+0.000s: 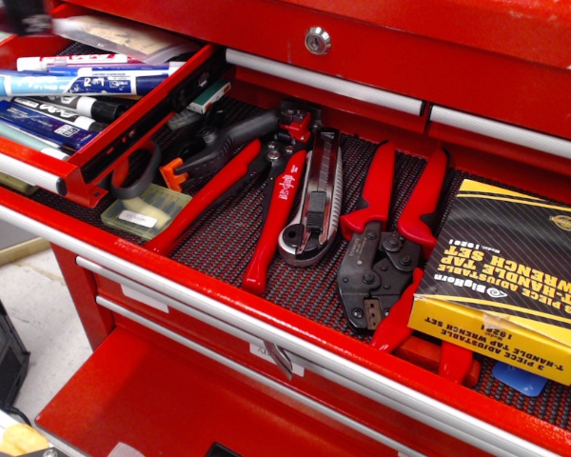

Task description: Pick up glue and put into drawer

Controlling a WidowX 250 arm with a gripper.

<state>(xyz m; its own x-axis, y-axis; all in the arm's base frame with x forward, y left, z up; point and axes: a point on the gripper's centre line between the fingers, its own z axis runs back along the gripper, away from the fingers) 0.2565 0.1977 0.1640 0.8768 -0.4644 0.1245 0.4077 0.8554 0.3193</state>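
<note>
The narrow red drawer (138,119) stands open at the upper left, its silver bar handle (19,169) at the front. It holds several pens, markers and tubes lying side by side. A slim red-and-white tube (76,62) lies near its back; I cannot tell whether this is the glue. My gripper (29,13) is only a dark blurred shape at the top left corner, above the back of this drawer and mostly out of frame. Its fingers do not show, and nothing can be seen held in it.
Below, the wide red drawer with black ribbed liner (233,233) is open. It holds red-handled pliers (281,205), a utility knife (314,205), red crimpers (385,238), a yellow wrench box (509,271) and a small clear case (145,211). A closed drawer with a lock (316,40) sits above.
</note>
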